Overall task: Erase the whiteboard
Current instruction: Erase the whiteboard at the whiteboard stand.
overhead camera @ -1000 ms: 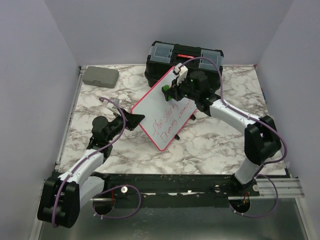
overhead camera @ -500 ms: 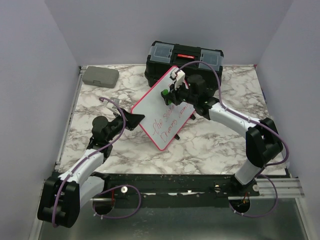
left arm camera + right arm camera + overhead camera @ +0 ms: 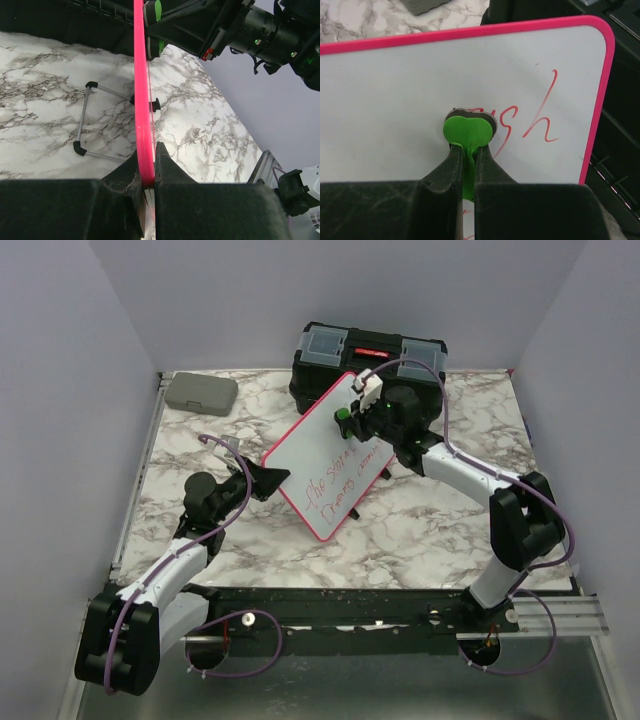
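On the table (image 3: 440, 530), left hand (image 3: 147, 161) clamps one whiteboard (image 3: 312, 452); right hand (image 3: 467, 152) pinches one green eraser (image 3: 468, 130)

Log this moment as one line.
left hand: shut on pink-framed white whiteboard edge | right hand: shut on small green eraser, against board | red writing: present

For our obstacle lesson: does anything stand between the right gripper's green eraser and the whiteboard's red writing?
Nothing visible does. The green eraser in the right gripper looks pressed on the whiteboard, right beside the red writing.
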Motion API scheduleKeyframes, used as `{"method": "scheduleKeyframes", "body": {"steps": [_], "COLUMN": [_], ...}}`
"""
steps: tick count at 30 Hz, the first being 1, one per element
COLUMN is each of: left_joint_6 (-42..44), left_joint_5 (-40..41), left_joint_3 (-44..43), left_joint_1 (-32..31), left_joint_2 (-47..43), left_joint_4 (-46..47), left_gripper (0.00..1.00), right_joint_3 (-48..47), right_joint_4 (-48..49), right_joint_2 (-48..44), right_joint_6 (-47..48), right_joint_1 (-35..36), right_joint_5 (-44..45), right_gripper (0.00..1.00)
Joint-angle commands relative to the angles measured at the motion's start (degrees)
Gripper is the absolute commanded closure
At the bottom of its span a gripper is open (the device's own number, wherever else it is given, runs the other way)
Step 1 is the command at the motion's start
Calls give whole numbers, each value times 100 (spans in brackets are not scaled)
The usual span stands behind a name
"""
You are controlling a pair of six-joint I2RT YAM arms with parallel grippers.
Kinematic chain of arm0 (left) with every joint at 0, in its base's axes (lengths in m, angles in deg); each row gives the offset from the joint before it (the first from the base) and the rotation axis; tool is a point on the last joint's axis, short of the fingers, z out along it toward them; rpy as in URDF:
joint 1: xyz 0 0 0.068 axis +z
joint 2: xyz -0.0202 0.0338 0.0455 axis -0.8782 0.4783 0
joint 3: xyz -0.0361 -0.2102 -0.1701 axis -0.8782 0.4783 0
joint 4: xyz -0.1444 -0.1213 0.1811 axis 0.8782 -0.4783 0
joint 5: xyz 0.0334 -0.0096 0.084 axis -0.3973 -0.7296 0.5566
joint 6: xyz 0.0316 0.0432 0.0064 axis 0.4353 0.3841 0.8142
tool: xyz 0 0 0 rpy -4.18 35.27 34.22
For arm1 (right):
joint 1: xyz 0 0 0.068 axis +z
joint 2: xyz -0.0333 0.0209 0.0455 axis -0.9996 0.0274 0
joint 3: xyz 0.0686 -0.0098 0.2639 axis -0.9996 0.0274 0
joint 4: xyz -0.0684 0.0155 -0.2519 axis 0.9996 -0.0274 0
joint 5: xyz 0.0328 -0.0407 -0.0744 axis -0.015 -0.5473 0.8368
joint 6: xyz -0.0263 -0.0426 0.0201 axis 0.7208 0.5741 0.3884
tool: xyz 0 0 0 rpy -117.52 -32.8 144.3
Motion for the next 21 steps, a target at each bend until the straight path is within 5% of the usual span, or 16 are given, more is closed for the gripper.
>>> {"method": "scheduleKeyframes", "body": {"steps": [1,11,21], "left_joint_6": [524,484,494], "left_joint_5": [-1085,-1061,-1077], "left_joint_3": [104,132,171], "left_joint_1": [-191,-191,-191], "left_joint_2": [49,76,-14], "left_joint_4": [97,140,117], "left_gripper": [100,100,100], "right_joint_3": [568,150,-672], "right_joint_4": [-117,-21,-329], "right_joint_2": [38,-63,441], "right_joint_6": [283,-95,-167], "right_joint_1": [-28,508,-50], "right_joint_5": [-651,-937,-209], "right_gripper": [99,99,99]}}
